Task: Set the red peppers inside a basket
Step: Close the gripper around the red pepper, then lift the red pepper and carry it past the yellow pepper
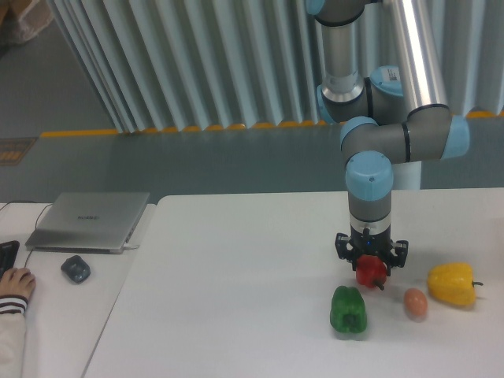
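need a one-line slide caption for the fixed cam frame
Gripper closed around the red pepper, beside green pepper.

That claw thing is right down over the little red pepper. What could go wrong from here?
The red pepper looks glossy and rounded, so it might slip or squirt sideways if the end effector has closed off-centre. The egg and green pepper lie close by, so a nudged pepper could knock them. Also, no basket is visible in this view, so where the pepper ends up cannot be checked.
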